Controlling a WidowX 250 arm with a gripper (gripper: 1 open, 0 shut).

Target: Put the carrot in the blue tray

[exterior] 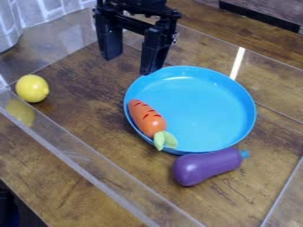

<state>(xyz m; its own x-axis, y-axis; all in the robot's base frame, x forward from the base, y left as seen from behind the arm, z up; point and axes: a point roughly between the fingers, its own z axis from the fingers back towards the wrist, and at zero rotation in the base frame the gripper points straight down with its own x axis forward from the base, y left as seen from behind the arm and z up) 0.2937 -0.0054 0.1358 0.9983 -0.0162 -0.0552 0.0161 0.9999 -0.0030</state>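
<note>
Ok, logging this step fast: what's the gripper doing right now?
Gripper: open, holding nothing, up behind the blue tray; the carrot lies in the tray.

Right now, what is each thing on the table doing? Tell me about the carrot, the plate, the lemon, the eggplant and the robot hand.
carrot: lying in the blue tray, leafy top over the near rim.
blue tray: flat on the table, holding the carrot.
lemon: alone on the table, far left.
eggplant: lying outside the tray, at its near rim.
gripper: open, empty, behind the tray.

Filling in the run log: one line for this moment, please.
claw: open, empty, above table | orange toy carrot: lying in round blue plastic tray | purple eggplant: beside tray | yellow lemon: apart
</note>
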